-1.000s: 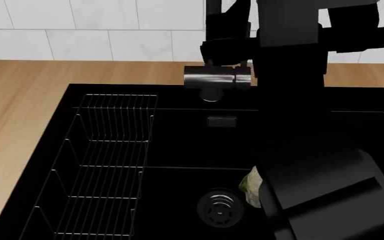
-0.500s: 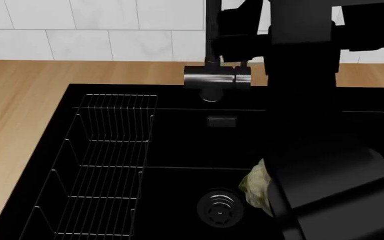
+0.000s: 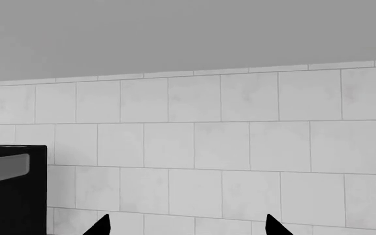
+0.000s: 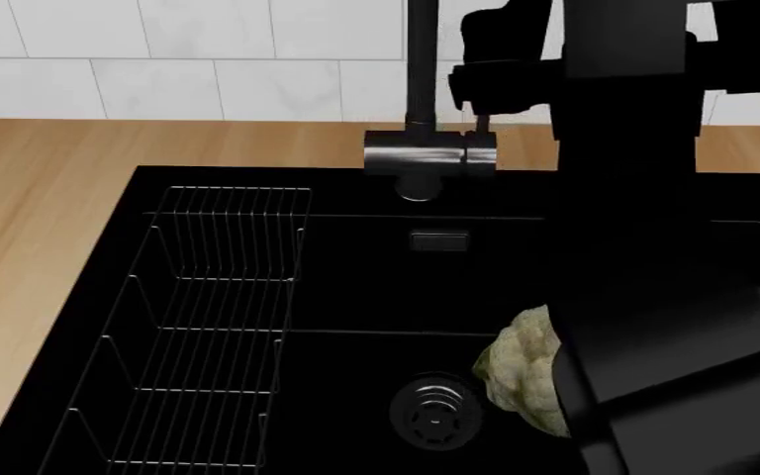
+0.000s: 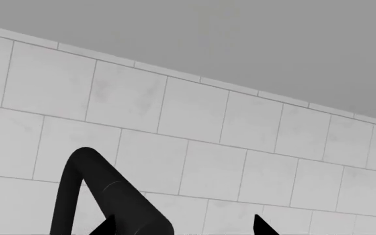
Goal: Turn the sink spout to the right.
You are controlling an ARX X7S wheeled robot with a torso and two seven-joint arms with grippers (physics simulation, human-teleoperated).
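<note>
White square tiles (image 4: 222, 59) with thin grey grout lines cover the back wall. Above them in the wrist views sits a plain grey surface (image 3: 175, 34). A light wooden tabletop (image 4: 50, 188) runs along the wall's foot, its grain lengthwise. Lighting is even, soft.

Right gripper (image 5: 181, 226) fingertips spread, gap between them partly filled; sink spout (image 5: 100, 196) arch rises behind one finger and reaches into it, tiled wall (image 5: 195, 161) beyond. Left gripper (image 3: 184, 227) fingers face bare tiles.
</note>
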